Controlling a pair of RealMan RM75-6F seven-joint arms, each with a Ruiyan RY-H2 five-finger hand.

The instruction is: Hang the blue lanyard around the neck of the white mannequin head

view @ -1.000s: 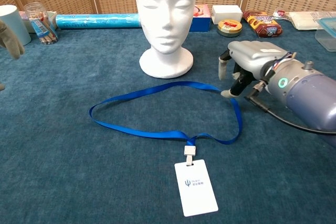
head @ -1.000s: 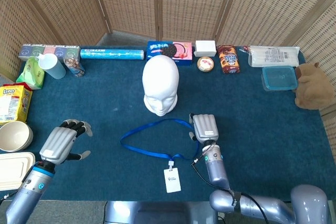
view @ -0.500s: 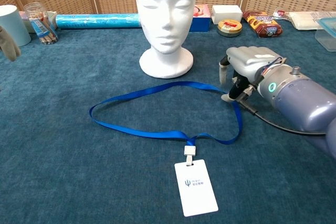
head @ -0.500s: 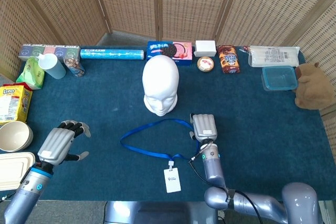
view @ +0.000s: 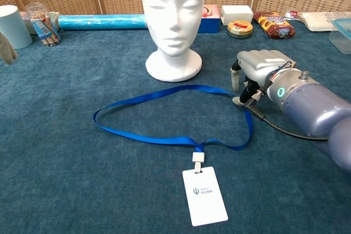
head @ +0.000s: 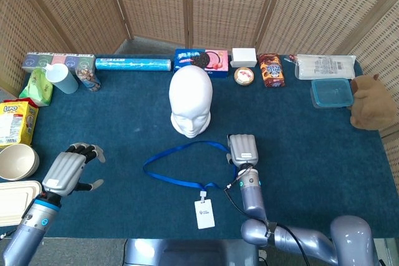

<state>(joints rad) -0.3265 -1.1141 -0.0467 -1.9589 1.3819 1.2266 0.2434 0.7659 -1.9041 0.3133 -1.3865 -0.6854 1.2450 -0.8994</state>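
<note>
at the far left edge sit a cream bowl [head: 17, 161] and a flat takeaway box [head: 14, 201], what they hold i cannot tell. my left hand [head: 67, 169] is above the blue cloth, fingers loosely apart and holding nothing. behind it a white cup [head: 61, 78] stands upright, and beside it a clear jar [view: 42, 23] with sticks inside. the white mannequin head [head: 191, 101] stands upright mid-table, nothing around its neck. the blue lanyard [view: 164, 119] lies flat in an open loop in front of it, its white badge [view: 204, 195] nearest me. my right hand [view: 256, 75] is down at the loop's right end, fingers curled in on the strap; whether they pinch it i cannot tell. back right, a small round tin [head: 244, 76] and a lidded blue tub [head: 331, 92], contents unclear.
</note>
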